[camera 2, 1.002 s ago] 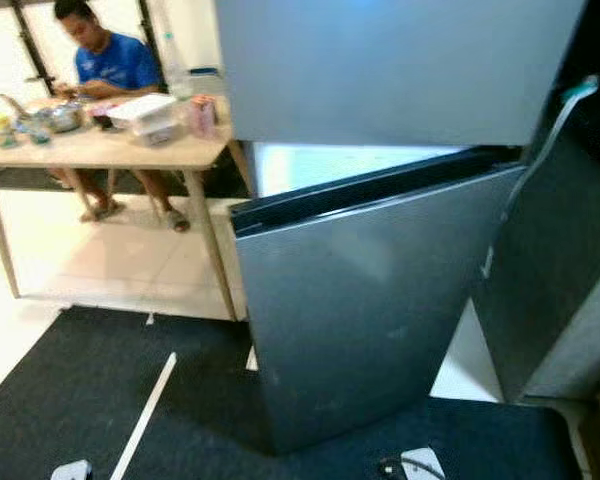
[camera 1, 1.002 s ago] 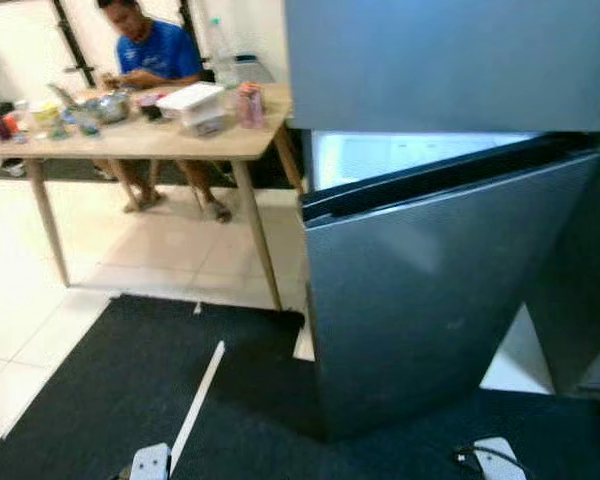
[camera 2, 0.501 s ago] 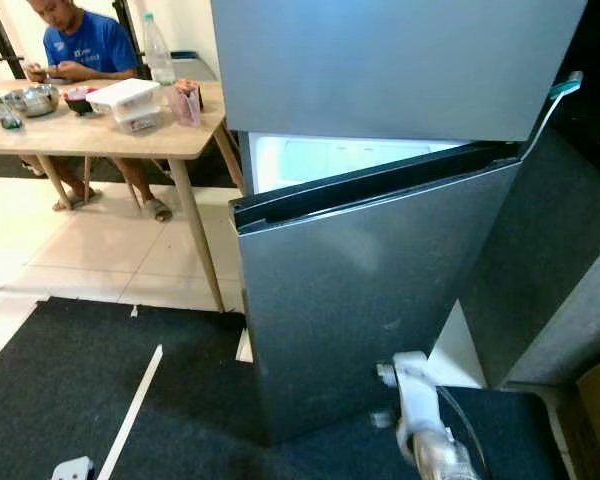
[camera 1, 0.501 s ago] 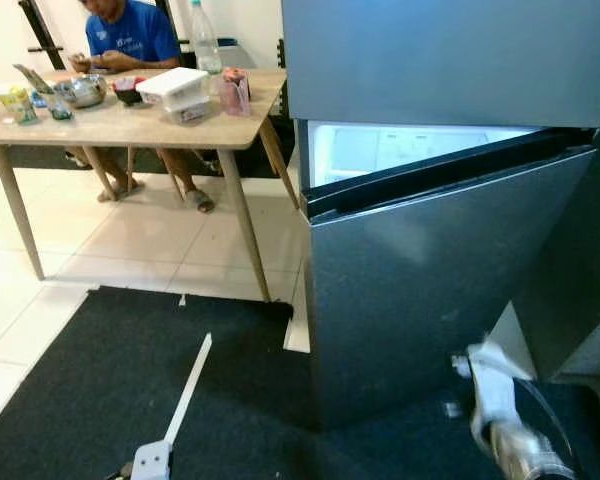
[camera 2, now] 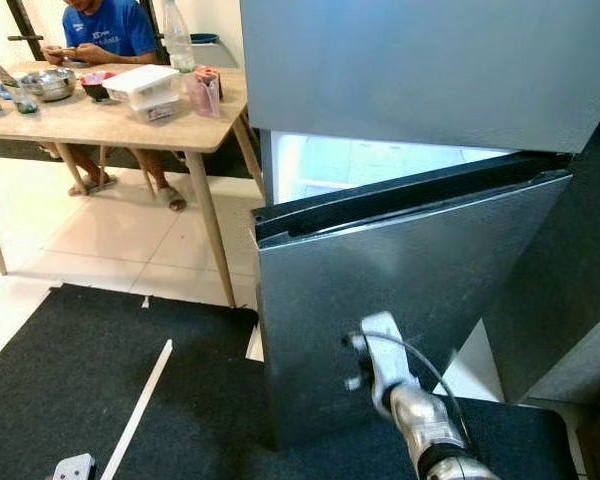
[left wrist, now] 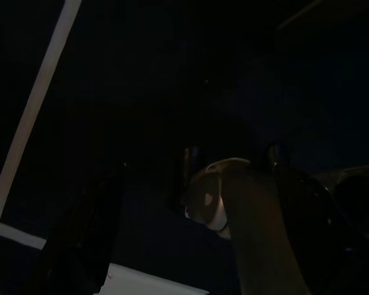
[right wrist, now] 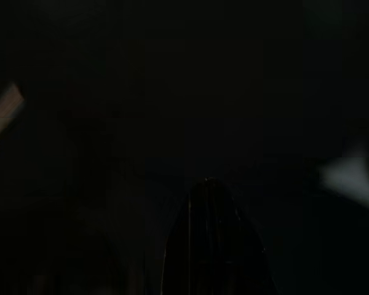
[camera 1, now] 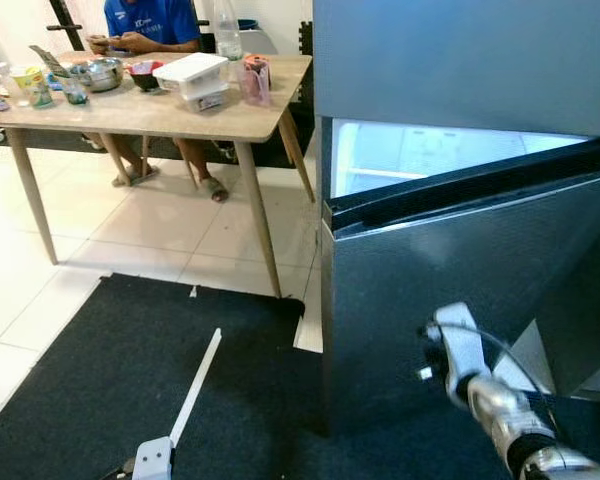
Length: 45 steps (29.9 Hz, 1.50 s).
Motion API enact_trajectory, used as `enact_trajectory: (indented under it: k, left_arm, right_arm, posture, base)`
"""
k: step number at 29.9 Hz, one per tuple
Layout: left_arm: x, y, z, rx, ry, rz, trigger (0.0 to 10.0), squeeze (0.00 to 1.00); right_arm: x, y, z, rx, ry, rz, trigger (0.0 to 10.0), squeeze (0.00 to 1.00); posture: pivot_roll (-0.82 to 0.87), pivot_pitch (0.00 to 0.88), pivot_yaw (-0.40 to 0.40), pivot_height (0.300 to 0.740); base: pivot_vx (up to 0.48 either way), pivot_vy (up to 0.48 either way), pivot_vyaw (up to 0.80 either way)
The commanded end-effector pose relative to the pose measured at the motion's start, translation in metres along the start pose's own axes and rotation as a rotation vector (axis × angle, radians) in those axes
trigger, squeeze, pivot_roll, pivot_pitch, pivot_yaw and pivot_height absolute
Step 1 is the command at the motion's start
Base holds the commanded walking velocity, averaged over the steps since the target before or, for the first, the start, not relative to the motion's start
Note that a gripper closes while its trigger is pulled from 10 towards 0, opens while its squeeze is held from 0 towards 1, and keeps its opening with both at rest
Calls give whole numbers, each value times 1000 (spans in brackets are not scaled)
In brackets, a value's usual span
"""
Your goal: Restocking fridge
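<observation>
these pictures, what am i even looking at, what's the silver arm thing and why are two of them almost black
This is a walking humanoid robot restocking a fridge. The two bright pictures come from a stereo camera on its head, looking forward and down, so they show one scene twice.

Ahead is a grey fridge. Its lower door stands ajar, with the lit inside showing above it. The silver piece low down is the robot's right arm, raised in front of that door. The white part at the bottom is its left arm, hanging idle over a black mat.

To the left, a person in a blue shirt sits at a wooden table with a metal bowl, a white box and a bottle.

The dark pictures are wrist cameras, one per arm, in shade. The right tool is empty; whether the left one holds anything cannot be made out.
</observation>
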<state>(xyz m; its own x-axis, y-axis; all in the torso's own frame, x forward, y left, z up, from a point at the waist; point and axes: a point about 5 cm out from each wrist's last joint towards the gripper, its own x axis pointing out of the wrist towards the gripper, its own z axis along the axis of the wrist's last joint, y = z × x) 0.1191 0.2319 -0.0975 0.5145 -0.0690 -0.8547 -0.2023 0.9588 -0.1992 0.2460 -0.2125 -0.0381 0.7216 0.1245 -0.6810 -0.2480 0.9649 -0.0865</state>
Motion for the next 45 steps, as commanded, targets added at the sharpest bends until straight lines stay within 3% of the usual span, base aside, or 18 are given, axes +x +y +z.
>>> enact_trajectory:
  k: [1, 3, 4, 7, 8, 9, 13, 22, 29, 33, 38, 39, 41, 42, 44, 45]
  left_arm:
    - [1, -3, -2, 11, 6, -9, 10000, 0]
    - [1, -3, -2, 21, 7, -12, 10000, 0]
    - [1, -3, -2, 21, 7, -12, 10000, 0]
    - [1, -3, -2, 29, 10, -14, 10000, 0]
    - [1, -3, -2, 29, 10, -14, 10000, 0]
    - [1, -3, -2, 31, 10, -15, 10000, 0]
    - [0, -2, -2, 19, 9, -4, 10000, 0]
    - [0, -3, -2, 45, 21, -32, 10000, 0]
    - [0, -2, -4, 29, 18, -6, 10000, 0]
    - [0, -2, -4, 9, 15, -9, 10000, 0]
    - [0, -1, -4, 10, 15, -10, 10000, 0]
    - [0, -1, -4, 10, 15, -10, 10000, 0]
    - [0, -1, -3, 12, 16, -10, 10000, 0]
    - [0, -1, -3, 12, 16, -10, 10000, 0]
    - [0, -1, -3, 12, 16, -10, 10000, 0]
    - [0, -1, -3, 12, 16, -10, 10000, 0]
  right_arm:
    - [-1, 2, -9, -3, 47, -5, 10000, 0]
    - [-14, 2, -51, 45, 177, -40, 10000, 0]
    - [-14, 2, -51, 45, 177, -40, 10000, 0]
    - [-32, 6, -93, 76, 313, -62, 10000, 0]
    - [-32, 6, -93, 76, 313, -62, 10000, 0]
    - [-38, 10, -107, 81, 356, -62, 10000, 0]
    - [-50, 16, -128, 106, 418, -64, 10000, 0]
    - [-51, 18, -131, 105, 433, -66, 10000, 0]
    - [-48, 17, -125, 88, 412, -73, 10000, 0]
    - [-44, 6, -116, 107, 369, -132, 10000, 0]
    - [-27, -11, -70, 213, 145, -141, 10000, 0]
    - [-27, -11, -70, 213, 145, -141, 10000, 0]
    - [-16, -8, -35, 268, -22, -16, 10000, 0]
    - [-16, -8, -35, 268, -22, -16, 10000, 0]
    - [-9, -3, -1, 266, -169, 133, 10000, 0]
    - [-9, -3, -1, 266, -169, 133, 10000, 0]
  posture:
    - [-60, 0, 26, 740]
    - [-61, 0, 29, 740]
    - [-61, 0, 29, 740]
    - [-60, 0, 33, 740]
    - [-60, 0, 33, 740]
    - [-59, 0, 34, 740]
    - [-62, 0, 39, 740]
    - [-63, 0, 42, 740]
    - [-64, 0, 41, 740]
    - [-64, 0, 38, 740]
    - [-63, 1, 37, 740]
    - [-63, 1, 37, 740]
    - [-60, 4, 37, 740]
    - [-60, 4, 37, 740]
    - [-60, 5, 38, 740]
    - [-60, 5, 38, 740]
  base:
    - [337, 0, 0]
    - [351, 0, 0]
    - [352, 0, 0]
    - [356, 0, 0]
    - [356, 0, 0]
    - [356, 0, 0]
    - [249, 0, 0]
    - [0, -183, 0]
    - [0, -102, 0]
    - [0, 0, 0]
    - [0, 0, 0]
    - [0, 0, 0]
    - [0, 0, 0]
    - [0, 0, 0]
    - [0, 0, 0]
    - [0, 0, 0]
